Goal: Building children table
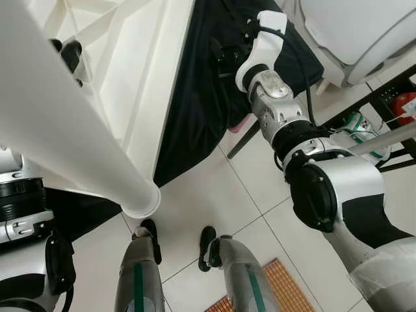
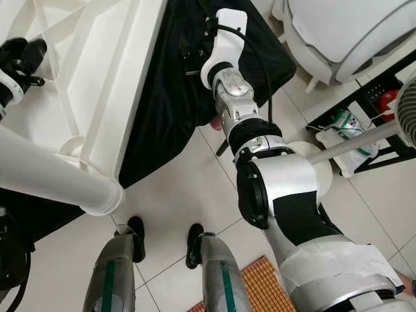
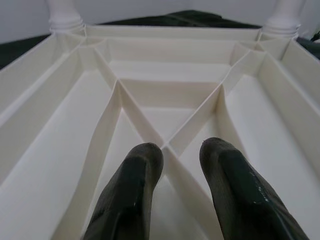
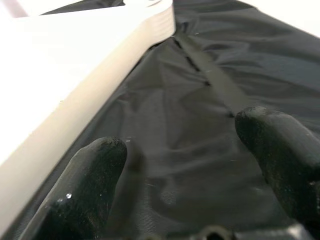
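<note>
The white plastic children's table lies upside down on a black cloth, ribbed underside up. One round white leg sticks out towards me. Two more legs stand at the far corners. My left gripper is over the middle of the underside. Its fingers sit close either side of a diagonal rib near the crossing. My right gripper is open just above the black cloth, beside the table's outer edge, holding nothing. My right arm reaches forward past that edge.
My own legs stand on pale floor tiles close to the cloth. An orange woven mat lies by my right foot. To the right are a large white rounded object, a black frame and a white pole.
</note>
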### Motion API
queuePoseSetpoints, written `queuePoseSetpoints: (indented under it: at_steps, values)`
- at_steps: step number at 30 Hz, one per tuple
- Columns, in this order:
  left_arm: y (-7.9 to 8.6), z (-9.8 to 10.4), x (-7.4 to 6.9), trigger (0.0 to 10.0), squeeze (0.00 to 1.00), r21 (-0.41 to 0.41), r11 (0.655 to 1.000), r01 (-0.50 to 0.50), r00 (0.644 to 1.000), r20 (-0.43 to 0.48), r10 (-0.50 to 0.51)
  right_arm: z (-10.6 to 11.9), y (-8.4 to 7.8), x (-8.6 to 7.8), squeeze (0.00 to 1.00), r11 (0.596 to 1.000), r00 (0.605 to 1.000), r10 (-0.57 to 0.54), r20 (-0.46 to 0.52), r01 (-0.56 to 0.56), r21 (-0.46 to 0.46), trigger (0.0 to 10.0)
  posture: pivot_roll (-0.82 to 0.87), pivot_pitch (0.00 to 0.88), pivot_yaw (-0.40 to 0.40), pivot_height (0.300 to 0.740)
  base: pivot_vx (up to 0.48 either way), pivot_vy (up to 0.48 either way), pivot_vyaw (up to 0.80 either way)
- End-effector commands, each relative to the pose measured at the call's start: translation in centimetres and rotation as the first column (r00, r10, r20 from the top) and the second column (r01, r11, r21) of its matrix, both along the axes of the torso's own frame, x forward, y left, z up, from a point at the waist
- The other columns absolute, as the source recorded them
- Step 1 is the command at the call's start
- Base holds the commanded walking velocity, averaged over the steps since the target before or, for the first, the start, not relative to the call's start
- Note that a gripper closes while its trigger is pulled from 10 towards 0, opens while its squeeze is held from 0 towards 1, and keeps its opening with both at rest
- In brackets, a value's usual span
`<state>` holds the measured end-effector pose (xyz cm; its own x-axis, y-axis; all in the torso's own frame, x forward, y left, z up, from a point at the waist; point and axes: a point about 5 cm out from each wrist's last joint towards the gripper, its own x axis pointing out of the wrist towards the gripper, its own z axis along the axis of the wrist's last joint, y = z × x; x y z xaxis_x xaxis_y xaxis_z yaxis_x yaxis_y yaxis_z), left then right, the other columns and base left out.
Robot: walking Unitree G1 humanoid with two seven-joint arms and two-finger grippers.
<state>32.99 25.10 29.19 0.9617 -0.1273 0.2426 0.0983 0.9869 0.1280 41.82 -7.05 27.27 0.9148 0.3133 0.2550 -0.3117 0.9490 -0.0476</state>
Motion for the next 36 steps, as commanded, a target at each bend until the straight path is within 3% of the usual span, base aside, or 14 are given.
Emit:
queuePoseSetpoints:
  at_steps: [1, 4, 12, 14, 16, 18, 19, 23, 32, 36]
  values:
    - [0.4, 1.0, -0.5, 10.0, 0.00, 0.015, 1.000, -0.004, 1.000, 0.031, 0.004, -0.1, -0.2, 0.0, 0.00, 1.000, 1.000, -0.003, -0.006, 0.003, 0.005, 10.0, 0.10, 0.257, -0.127, 0.740, 0.000, 0.000, 0.00]
    - [0.4, 1.6, -0.6, 10.0, 0.00, 0.046, 0.999, 0.001, 0.999, 0.035, -0.002, -0.1, -0.2, 0.1, 0.00, 1.000, 1.000, -0.006, -0.015, 0.007, 0.014, 10.0, 0.11, 0.251, -0.125, 0.740, 0.000, 0.000, 0.00]
    - [-0.4, 0.4, 0.0, 10.0, 0.00, 0.112, 0.994, 0.007, 0.999, -0.032, -0.003, 0.4, 0.1, 0.0, 0.00, 0.999, 1.000, 0.015, 0.006, -0.015, 0.029, 10.0, 0.10, 0.249, -0.114, 0.740, 0.000, 0.000, 0.00]
    - [-1.9, 0.1, 0.2, 10.0, 0.00, 0.147, 0.985, 0.088, 0.995, -0.059, -0.080, 0.5, 0.0, 0.0, 0.00, 0.999, 0.999, 0.025, 0.020, -0.026, 0.036, 10.0, 0.09, 0.255, -0.104, 0.740, 0.000, 0.000, 0.00]
    - [-1.9, 0.1, 0.2, 10.0, 0.00, 0.147, 0.985, 0.088, 0.995, -0.059, -0.080, 0.5, 0.0, 0.0, 0.00, 0.999, 0.999, 0.025, 0.020, -0.026, 0.036, 10.0, 0.09, 0.255, -0.104, 0.740, 0.000, 0.000, 0.00]
    - [-4.0, -0.7, 0.5, 10.0, 0.00, 0.208, 0.959, 0.191, 0.979, -0.105, -0.172, 0.7, -0.3, -0.1, 0.00, 0.998, 0.998, 0.040, 0.041, -0.042, 0.041, 10.0, 0.09, 0.265, -0.095, 0.740, 0.000, 0.000, 0.00]
    - [-4.0, -0.7, 0.5, 10.0, 0.00, 0.208, 0.959, 0.191, 0.979, -0.105, -0.172, 0.7, -0.3, -0.1, 0.00, 0.998, 0.998, 0.040, 0.041, -0.042, 0.041, 10.0, 0.09, 0.265, -0.095, 0.740, 0.000, 0.000, 0.00]
    - [-6.7, -2.0, 1.3, 10.0, 0.00, 0.266, 0.913, 0.310, 0.945, -0.189, -0.266, 0.4, -0.9, -0.3, 0.00, 0.997, 0.996, 0.065, 0.068, -0.068, 0.048, 10.0, 0.08, 0.284, -0.079, 0.740, 0.000, 0.000, 0.00]
    - [-7.2, -2.9, 2.3, 10.0, 0.00, 0.313, 0.903, 0.293, 0.943, -0.249, -0.220, -0.1, -1.4, -0.7, 0.00, 0.994, 0.990, 0.093, 0.107, -0.099, 0.052, 10.0, 0.07, 0.297, -0.063, 0.740, 0.000, 0.000, 0.00]
    - [-6.6, -3.2, 3.1, 10.0, 0.00, 0.327, 0.920, 0.216, 0.955, -0.269, -0.128, -0.8, -2.0, -1.2, 0.00, 0.992, 0.987, 0.102, 0.126, -0.110, 0.056, 10.0, 0.07, 0.306, -0.055, 0.740, 0.000, 0.000, 0.00]
